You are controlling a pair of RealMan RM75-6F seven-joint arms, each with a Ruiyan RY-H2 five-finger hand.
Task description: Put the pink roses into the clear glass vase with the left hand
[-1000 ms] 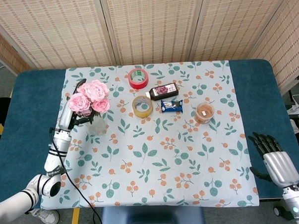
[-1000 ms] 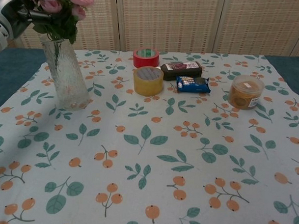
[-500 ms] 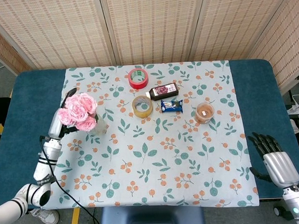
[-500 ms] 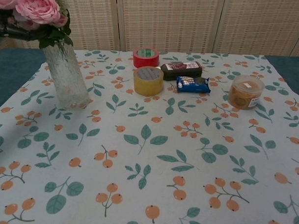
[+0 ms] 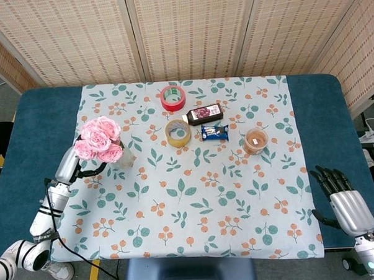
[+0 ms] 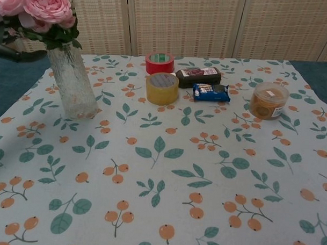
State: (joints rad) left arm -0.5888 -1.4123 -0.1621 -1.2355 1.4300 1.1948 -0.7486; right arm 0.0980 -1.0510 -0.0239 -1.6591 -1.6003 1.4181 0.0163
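One relation mattered for your next move: where the pink roses sat against your left robot hand. In the head view the blooms lay at about 1 o'clock from that robot hand, just beside it and partly over it, so the flower heads hid most of the fingers. In the chest view the stems ran straight down into the clear glass vase, which stood upright near the 9 o'clock edge of the table. The long axis of the bunch was therefore vertical, in line with the vase.

Whether your left robot hand was grasping the stems or had let go, I could not tell. The chest view showed only one dark finger at the far left edge, which seemed clear of the glass, and nothing of the palm. I judged the roses to be seated in the vase (the foliage rested at its mouth), so the placing looked all but done. If you drew away, the safe line was back toward 7 o'clock, away from the glass; a brush toward 1 o'clock could tip it.

Your right robot hand lay well apart at the 4 o'clock corner, fingers spread and holding nothing, so the left was far nearer.
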